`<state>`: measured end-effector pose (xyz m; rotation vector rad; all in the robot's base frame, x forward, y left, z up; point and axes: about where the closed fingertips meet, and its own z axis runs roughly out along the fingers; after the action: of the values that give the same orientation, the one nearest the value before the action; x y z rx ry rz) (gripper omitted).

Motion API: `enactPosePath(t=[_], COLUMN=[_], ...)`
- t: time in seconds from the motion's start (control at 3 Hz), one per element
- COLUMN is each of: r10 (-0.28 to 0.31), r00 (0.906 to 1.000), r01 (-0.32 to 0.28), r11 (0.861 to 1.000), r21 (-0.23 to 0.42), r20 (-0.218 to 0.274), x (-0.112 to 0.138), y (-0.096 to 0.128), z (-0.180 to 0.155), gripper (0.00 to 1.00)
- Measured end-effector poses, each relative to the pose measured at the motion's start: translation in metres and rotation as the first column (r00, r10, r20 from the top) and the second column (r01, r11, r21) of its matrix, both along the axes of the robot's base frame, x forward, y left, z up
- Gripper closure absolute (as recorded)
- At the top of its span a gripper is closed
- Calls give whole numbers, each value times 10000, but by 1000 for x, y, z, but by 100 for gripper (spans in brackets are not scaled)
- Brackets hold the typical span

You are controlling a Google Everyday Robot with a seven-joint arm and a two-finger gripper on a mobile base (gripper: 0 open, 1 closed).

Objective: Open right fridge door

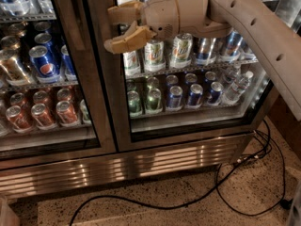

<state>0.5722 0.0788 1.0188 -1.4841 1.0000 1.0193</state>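
The right fridge door (107,114) is a glass pane in a wide steel frame and stands shut, with green, silver and blue cans behind it. My gripper (109,29) hangs at the top of the view, in front of this door's left frame edge, pointing left. It is open: the upper finger (126,11) and the lower finger (127,40) are spread apart with nothing between them. The arm (254,27) comes in from the upper right across the glass. I cannot make out the door's handle.
The left door (47,69) fronts Pepsi and orange cans. A steel kick grille (141,166) runs along the fridge base. Black cables (225,182) loop over the speckled floor in front and to the right. A dark wall edge (287,121) stands at the right.
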Motion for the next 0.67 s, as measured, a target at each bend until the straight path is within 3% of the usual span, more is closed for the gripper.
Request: enactPosePath(t=[0.67], r10=[245], r00=[9995], r01=[-247], r11=[9996], r21=[-98], r20=[-188], x=[-3], y=[4], z=[-3], gripper=[34])
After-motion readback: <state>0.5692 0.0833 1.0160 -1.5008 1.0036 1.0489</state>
